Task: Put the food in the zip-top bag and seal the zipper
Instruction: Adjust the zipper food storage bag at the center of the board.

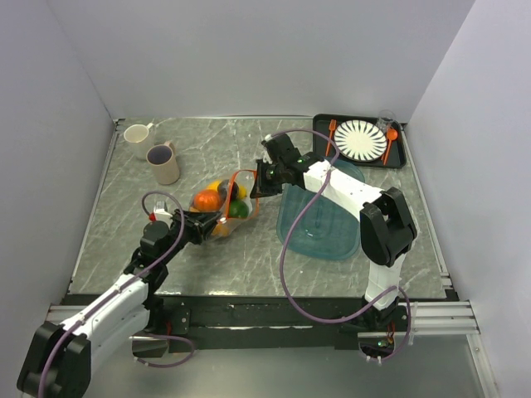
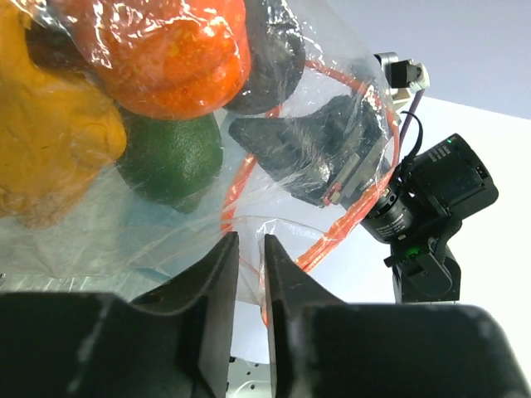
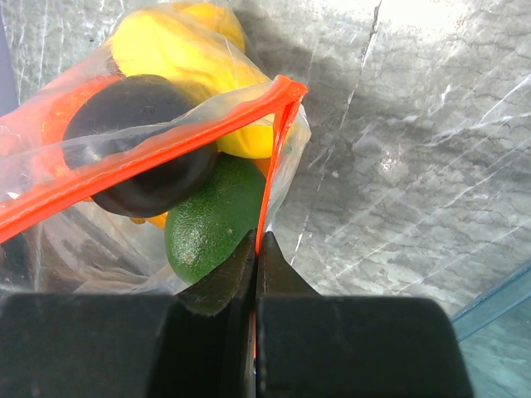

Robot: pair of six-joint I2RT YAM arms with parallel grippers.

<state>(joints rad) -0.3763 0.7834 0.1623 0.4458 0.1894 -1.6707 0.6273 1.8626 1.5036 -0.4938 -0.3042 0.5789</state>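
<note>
The clear zip-top bag [image 1: 217, 217] lies mid-table holding the food: an orange piece [image 1: 206, 200], a yellow one [image 1: 216, 186], a green one [image 1: 238, 209] and a dark one [image 3: 137, 145]. Its orange-red zipper [image 3: 149, 153] gapes open in a loop. My right gripper [image 3: 256, 240] is shut on the zipper strip at the bag's right side, next to the green fruit [image 3: 211, 228]. At the bag's near edge, my left gripper [image 2: 249, 245] has its fingers a narrow gap apart. Clear film and a piece of zipper [image 2: 353, 215] sit between them.
A translucent teal tray [image 1: 319, 220] lies right of the bag, under the right arm. A black tray [image 1: 398, 157] at the back right carries a striped plate [image 1: 361, 139] with orange cutlery. Two mugs [image 1: 163, 163] [image 1: 138, 134] stand at the back left.
</note>
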